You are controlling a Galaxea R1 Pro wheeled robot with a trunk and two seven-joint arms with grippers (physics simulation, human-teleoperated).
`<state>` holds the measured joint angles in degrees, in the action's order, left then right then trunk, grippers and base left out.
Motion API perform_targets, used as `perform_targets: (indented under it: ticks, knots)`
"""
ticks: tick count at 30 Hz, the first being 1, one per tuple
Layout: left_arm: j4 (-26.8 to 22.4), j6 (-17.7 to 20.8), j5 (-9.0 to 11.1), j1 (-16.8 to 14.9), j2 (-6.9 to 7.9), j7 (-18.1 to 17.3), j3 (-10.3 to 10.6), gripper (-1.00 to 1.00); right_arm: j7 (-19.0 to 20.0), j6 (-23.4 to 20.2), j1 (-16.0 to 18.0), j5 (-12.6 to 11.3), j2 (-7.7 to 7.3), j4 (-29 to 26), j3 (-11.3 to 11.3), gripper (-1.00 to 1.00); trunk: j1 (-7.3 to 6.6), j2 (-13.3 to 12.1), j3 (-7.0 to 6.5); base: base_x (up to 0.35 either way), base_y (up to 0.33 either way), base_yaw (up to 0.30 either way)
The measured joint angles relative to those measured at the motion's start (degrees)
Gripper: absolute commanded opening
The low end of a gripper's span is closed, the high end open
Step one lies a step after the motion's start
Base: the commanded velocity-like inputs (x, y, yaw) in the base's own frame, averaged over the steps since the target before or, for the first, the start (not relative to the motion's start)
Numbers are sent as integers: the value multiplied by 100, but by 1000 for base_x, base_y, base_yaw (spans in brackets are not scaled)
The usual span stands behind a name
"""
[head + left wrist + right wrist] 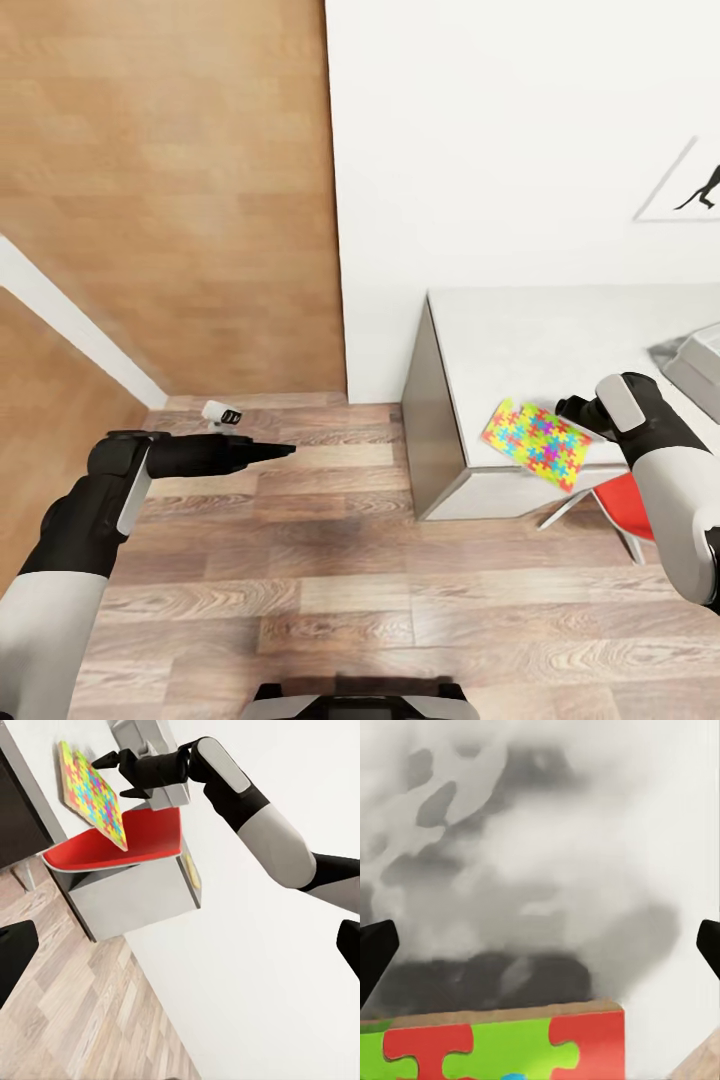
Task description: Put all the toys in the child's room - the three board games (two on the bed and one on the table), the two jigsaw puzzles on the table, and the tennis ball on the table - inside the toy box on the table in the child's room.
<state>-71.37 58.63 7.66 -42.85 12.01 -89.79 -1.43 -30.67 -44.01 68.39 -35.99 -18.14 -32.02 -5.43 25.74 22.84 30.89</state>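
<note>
The thin, stiff, multicoloured jigsaw puzzle square (536, 444) lies unheld on the pale grey surface (520, 330), jutting over its front edge, right gripper (112, 774) jaws open beside it; light, liable to pivot; left gripper (270, 452) jaws wide open

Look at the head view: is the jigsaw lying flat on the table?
Yes. The jigsaw lies on the table, jutting over its front edge, not held in the right gripper.
</note>
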Motion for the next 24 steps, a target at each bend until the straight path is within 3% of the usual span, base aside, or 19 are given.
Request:
perform_targets:
  ticks: [16,20,24]
  knots:
    - [1,0,1,0,-4,0,0,100,-16,73,1,-105,-7,32,-5,100,-2,2,0,-35,29,0]
    - [2,-1,0,0,-3,0,0,100,-5,252,0,-229,-4,87,-150,100,-2,2,0,0,0,0]
    - [1,0,0,-1,-3,0,0,100,-1,246,-16,-127,-5,-48,-407,100,1,-2,-1,0,0,0]
